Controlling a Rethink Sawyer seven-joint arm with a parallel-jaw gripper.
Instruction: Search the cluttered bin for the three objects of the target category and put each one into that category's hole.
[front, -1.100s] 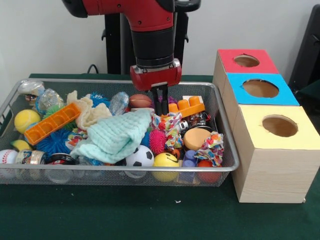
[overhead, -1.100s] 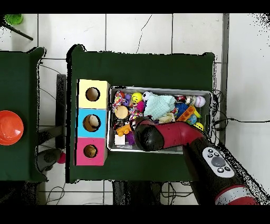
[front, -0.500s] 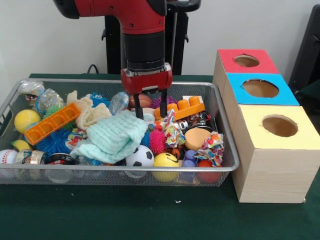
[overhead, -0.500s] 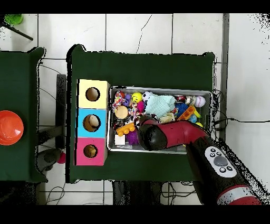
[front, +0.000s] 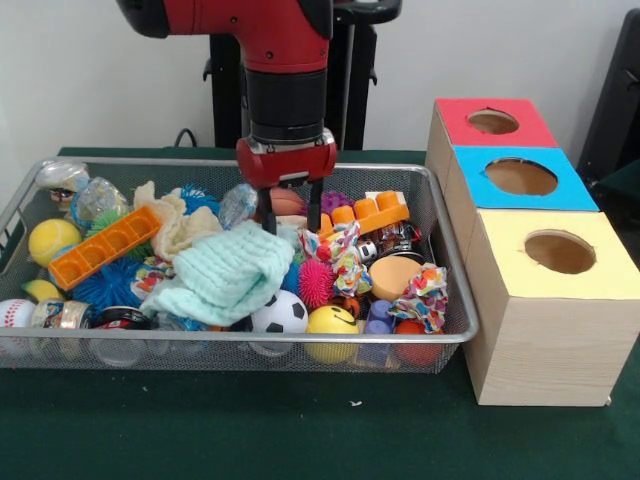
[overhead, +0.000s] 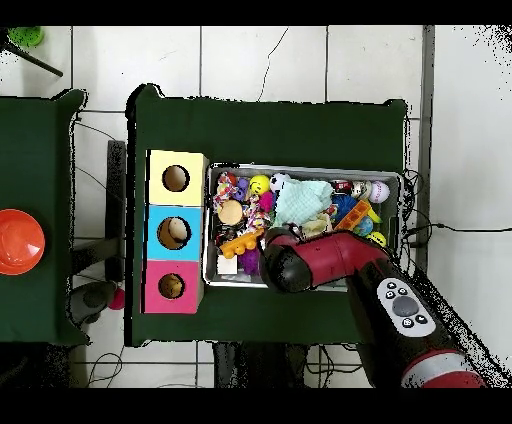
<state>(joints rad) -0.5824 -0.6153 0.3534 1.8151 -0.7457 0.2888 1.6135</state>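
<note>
The wire mesh bin is packed with toys. My gripper hangs over its back middle, open, with its fingers in front of a small brown football; I cannot tell whether they touch it. A mint cloth lies just in front of the gripper. At the right stand the sorting boxes, each with a round hole: red, blue, yellow. In the overhead view the red arm hides the gripper above the bin.
Around the gripper lie an orange brick, an orange block tray, a pink spiky ball, a soccer ball, a yellow smiley ball and a tennis ball. An orange disc sits on a side table.
The gripper has shifted left from beside the orange brick, spread its fingers, and now stands in front of the brown football.
</note>
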